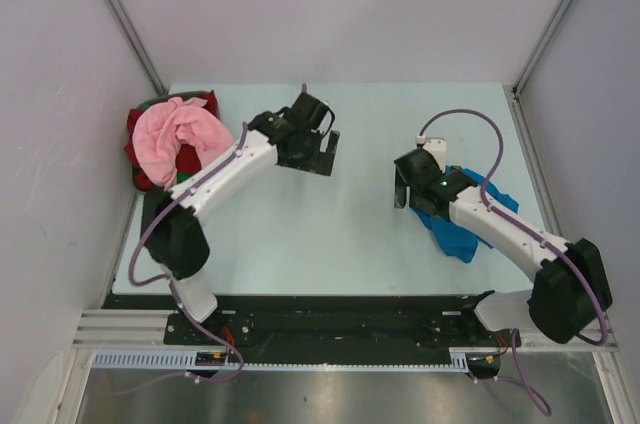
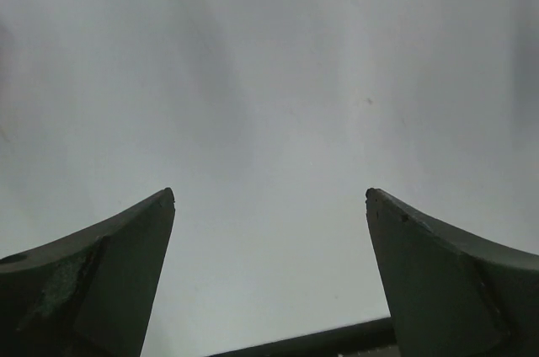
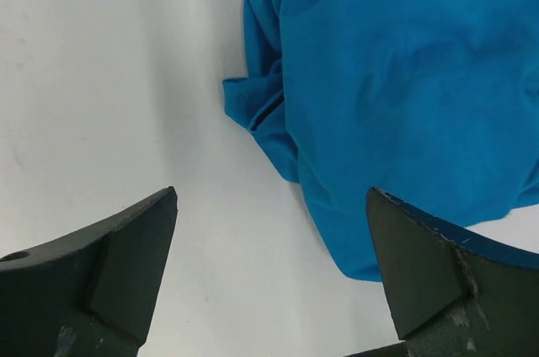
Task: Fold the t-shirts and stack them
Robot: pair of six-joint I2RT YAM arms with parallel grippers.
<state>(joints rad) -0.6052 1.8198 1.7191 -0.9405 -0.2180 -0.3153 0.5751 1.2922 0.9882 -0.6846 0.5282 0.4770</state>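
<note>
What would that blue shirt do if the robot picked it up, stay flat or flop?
Probably flop: the blue t-shirt lies crumpled in soft folds on the table, so it would likely hang limp from wherever it is pinched. It looks thin, so probably light. Pushed, it would likely bunch up rather than slide whole.

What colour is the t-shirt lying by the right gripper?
Bright blue, plain; the t-shirt shows best in the right wrist view.
</note>
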